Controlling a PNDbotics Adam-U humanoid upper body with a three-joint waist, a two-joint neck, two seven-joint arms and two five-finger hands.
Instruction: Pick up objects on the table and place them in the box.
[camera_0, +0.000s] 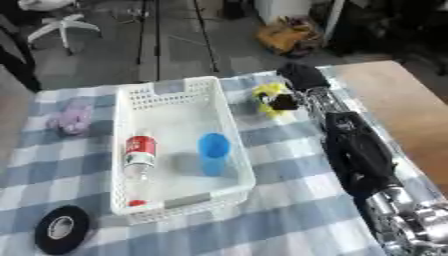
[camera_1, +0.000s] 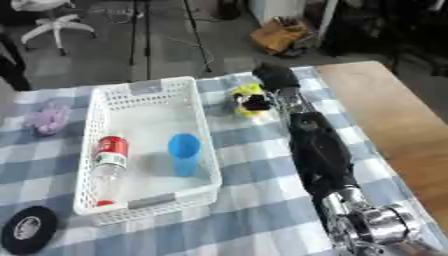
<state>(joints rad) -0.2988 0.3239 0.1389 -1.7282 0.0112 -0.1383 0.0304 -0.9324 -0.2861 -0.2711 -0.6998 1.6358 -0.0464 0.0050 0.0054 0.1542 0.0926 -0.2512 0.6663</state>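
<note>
Left eye view: the white box (camera_0: 179, 145) sits on the checked desk (camera_0: 289, 220), holding a bottle (camera_0: 137, 162) and a blue cup (camera_0: 213, 152). Right of the box, the right robot hand (camera_0: 284, 97) reaches for a yellow toy (camera_0: 269, 95).

Right eye view: a purple thing (camera_1: 48, 119) lies left of the box; black tape (camera_1: 26, 229) lies near its front left corner.

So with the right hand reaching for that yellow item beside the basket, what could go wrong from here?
The right hand covers only part of the yellow object, so it could slip out during the lift. The white basket wall stands right beside it, so a low carry might clip the rim. The blue cup inside could get knocked on release.
</note>
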